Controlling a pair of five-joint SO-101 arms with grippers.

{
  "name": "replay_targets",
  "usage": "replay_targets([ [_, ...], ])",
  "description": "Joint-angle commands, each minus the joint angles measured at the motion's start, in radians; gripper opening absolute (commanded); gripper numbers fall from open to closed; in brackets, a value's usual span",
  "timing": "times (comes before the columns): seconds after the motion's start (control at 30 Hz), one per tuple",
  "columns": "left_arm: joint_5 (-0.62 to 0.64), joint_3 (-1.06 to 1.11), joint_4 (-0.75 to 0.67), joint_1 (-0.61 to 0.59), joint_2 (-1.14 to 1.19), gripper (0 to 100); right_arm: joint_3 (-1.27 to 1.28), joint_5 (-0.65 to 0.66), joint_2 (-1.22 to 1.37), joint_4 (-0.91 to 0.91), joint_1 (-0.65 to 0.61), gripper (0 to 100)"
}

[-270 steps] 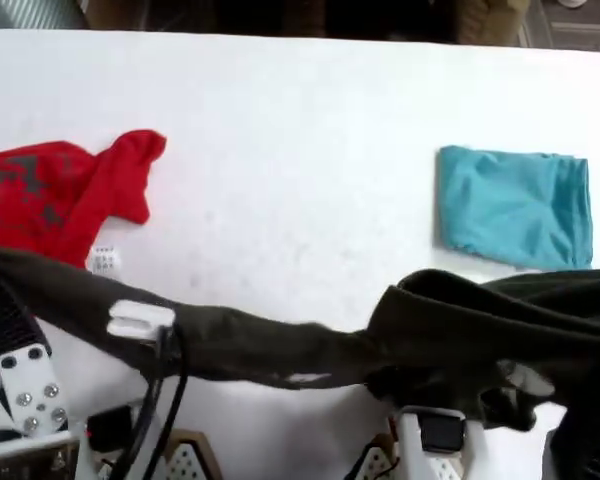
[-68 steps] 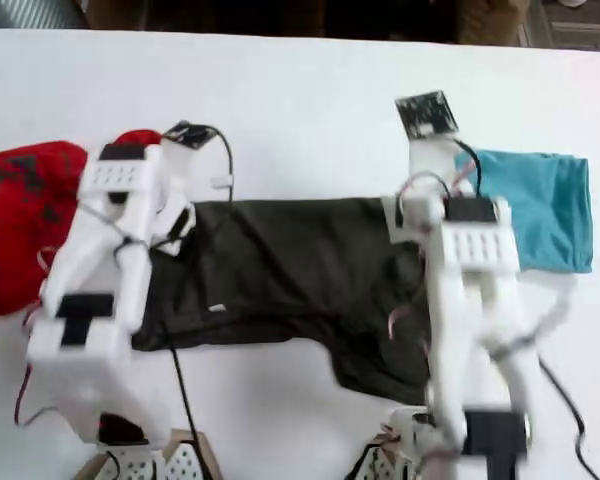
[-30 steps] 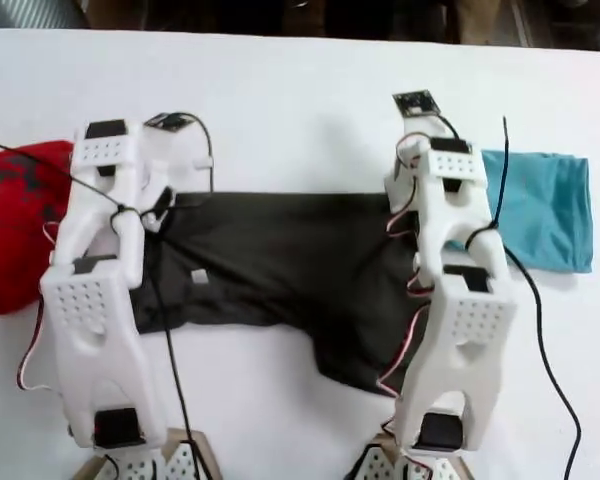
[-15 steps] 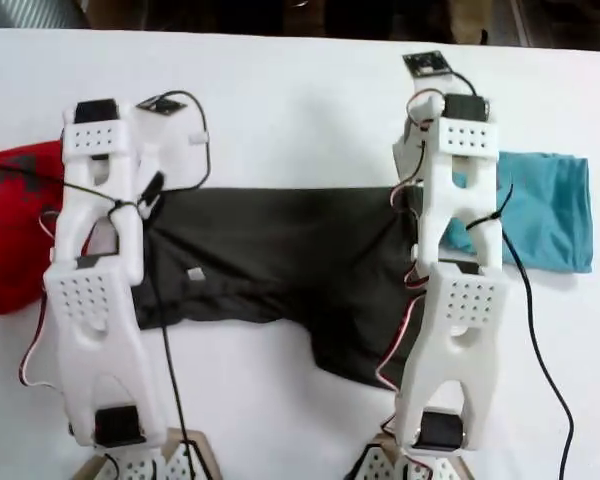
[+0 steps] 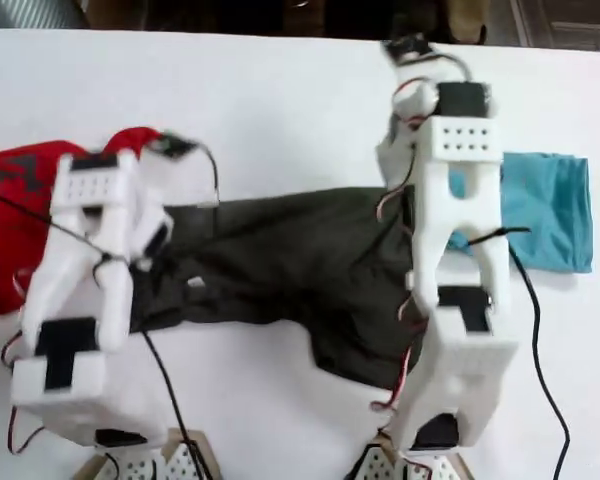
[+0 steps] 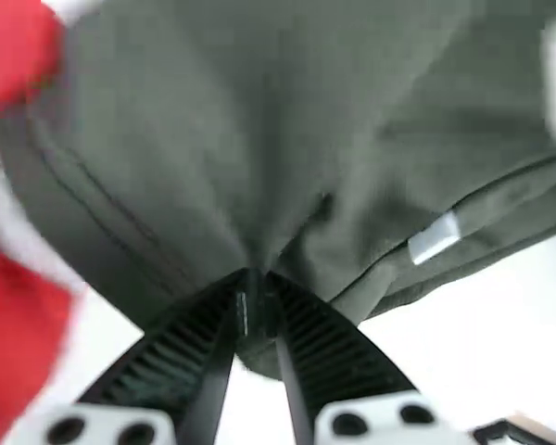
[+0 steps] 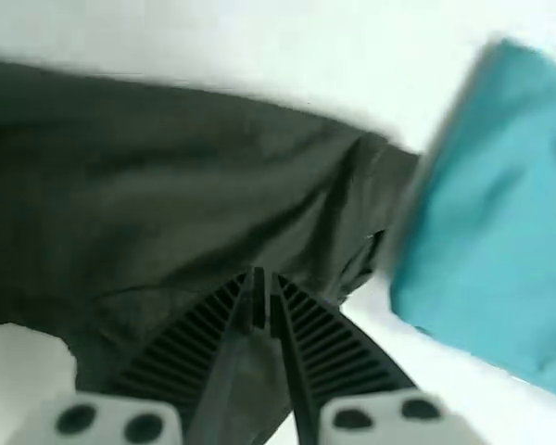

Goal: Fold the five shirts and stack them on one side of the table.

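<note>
Left gripper [image 6: 252, 295] is clamped on a bunched fold of the dark shirt [image 5: 300, 260], with the cloth puckering into the closed jaws. Right gripper [image 7: 258, 283] is nearly closed but empty, just above the same shirt at its other end, just beside the folded teal shirt [image 5: 540, 210]. In the high view the dark shirt lies mid-frame on the white table [image 5: 280, 90], between the two arms. Its long axis runs left to right, and a loose lobe sags toward the lower right. The left end touches or overlaps the crumpled red shirt [image 5: 20, 190] at the left edge of frame. A small white tag [image 5: 195, 283] sits near the left end; can't tell if that's collar or hem, so which way it points is unclear. My read on handling: light, limp and not fragile, so it will sag and wrinkle between two grips. Best held at the outer corners or along one edge, pinch points well apart to keep that edge taut. Main risk is dragging the red or teal shirt along.
</note>
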Motion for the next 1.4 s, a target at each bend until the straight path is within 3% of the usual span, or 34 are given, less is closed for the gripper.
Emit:
replay_targets([
  [0.0, 0.002, 0.145, -0.123, 0.008, -0.071, 4, 0.374, 0.011, -0.254, -0.186, -0.056, 2.1],
  [0.23, -0.002, 0.012, -0.069, -0.046, -0.123, 4, 1.115, 0.012, -0.590, -0.619, -0.137, 2.1],
  [0.43, -0.002, -0.071, 0.061, -0.021, -0.124, 4, 1.372, 0.014, -0.696, -0.783, -0.133, 2.0],
  [0.6, 0.003, 0.097, -0.092, 0.060, -0.124, 4, 1.450, 0.040, -0.674, -0.777, -0.170, 2.0],
  [0.7, 0.003, 0.229, -0.226, 0.072, -0.124, 4, 1.475, 0.101, -0.680, -0.717, -0.206, 2.0],
  [0.8, -0.005, 0.306, -0.270, 0.068, -0.124, 4, 1.494, 0.135, -0.702, -0.664, -0.232, 2.0],
  [1.1, -0.032, 0.343, -0.267, 0.066, -0.132, 4, 1.553, 0.199, -0.951, -0.656, -0.153, 2.0],
  [1.23, -0.032, 0.193, -0.187, 0.041, -0.132, 4, 1.554, 0.199, -1.056, -0.630, -0.148, 2.0],
  [1.37, -0.032, -0.045, -0.017, -0.009, -0.130, 4, 1.553, 0.196, -1.115, -0.624, -0.156, 3.3],
])
